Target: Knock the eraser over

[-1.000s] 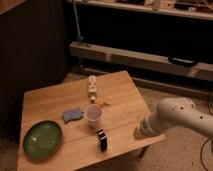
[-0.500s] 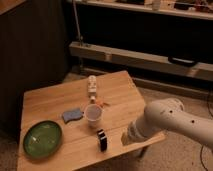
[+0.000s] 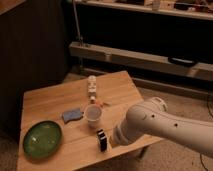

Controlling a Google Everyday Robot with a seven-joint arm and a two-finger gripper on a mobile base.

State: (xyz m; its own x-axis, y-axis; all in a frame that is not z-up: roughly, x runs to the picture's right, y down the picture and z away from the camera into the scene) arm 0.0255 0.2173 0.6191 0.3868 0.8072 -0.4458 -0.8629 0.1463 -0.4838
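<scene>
Claw (image 3: 114,142), grip state I cannot tell, sits just beside the eraser (image 3: 102,140); a wide sweep may also tip the cup (image 3: 93,114) behind it.

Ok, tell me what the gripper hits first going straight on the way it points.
Probably the eraser, standing upright just ahead of the gripper near the front edge of the table. The gap in depth between them is unclear.

a wooden table (image 3: 50,100) stands before dark metal shelving (image 3: 150,59).
</scene>
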